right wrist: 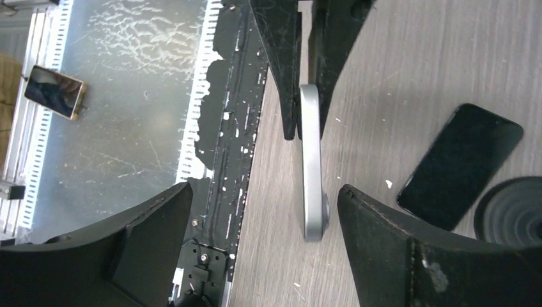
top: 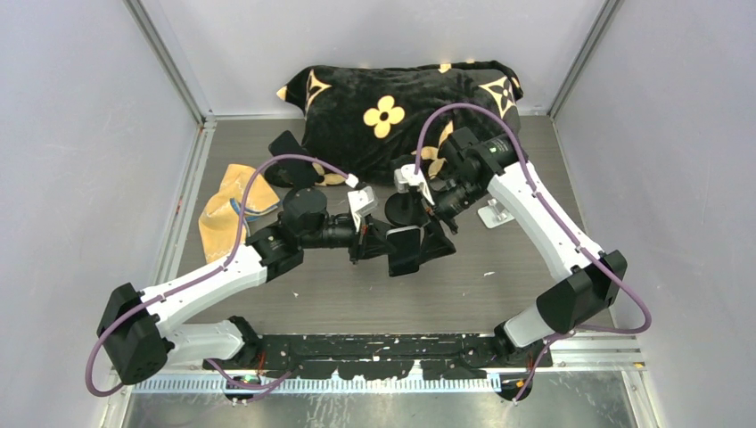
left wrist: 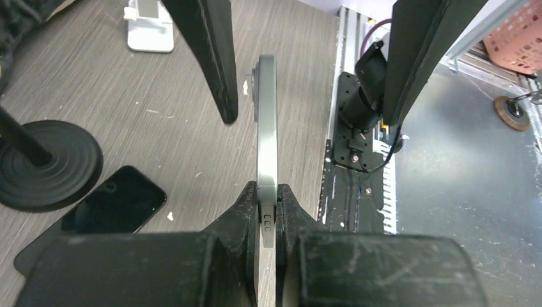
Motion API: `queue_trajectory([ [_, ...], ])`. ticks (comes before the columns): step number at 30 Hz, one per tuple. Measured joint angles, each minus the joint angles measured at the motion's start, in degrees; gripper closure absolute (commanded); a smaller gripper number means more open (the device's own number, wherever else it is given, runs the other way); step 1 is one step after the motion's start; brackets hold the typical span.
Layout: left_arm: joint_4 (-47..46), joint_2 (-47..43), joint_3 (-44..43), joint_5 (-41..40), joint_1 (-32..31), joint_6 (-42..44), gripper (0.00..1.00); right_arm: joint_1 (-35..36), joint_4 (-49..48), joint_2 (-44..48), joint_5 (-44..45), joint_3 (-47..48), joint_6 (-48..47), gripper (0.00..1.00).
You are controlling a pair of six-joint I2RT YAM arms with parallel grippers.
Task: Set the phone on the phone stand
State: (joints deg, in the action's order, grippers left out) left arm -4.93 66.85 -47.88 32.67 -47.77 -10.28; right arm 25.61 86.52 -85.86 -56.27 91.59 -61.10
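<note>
Phone (left wrist: 266, 128) grey, edge-up, clamped at one end by left gripper (left wrist: 267, 199), aloft, apart from the white phone stand (left wrist: 150, 29); right gripper (right wrist: 263, 192) spread wide, straddling the free end; should close squarely on the flat faces before left lets go.

You see the phone (left wrist: 266, 128) on edge above mid-table (top: 499, 285), clamped in the left gripper (left wrist: 267, 211), its far end between the right gripper's (right wrist: 263, 192) spread fingers. A second phone (left wrist: 118, 201) lies flat just beside a round stand base (left wrist: 48, 163). The phone stand (top: 496, 214) sits right, the blanket (top: 401, 107) behind, a cloth (top: 223, 209) left.
</note>
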Motion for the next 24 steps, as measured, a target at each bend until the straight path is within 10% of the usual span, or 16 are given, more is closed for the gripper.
queue_trajectory([
  [12, -0.1, 0.3, -0.7, 3.7, -1.4, 0.5, 0.99, 4.0, -0.2, -0.4, -0.3, -0.6, 0.8, 0.66],
  [24, -0.4, 0.3, -0.7, 4.9, -1.6, 0.3, 1.00, 4.7, -0.5, -0.4, 0.7, -1.6, 0.8, 0.67],
])
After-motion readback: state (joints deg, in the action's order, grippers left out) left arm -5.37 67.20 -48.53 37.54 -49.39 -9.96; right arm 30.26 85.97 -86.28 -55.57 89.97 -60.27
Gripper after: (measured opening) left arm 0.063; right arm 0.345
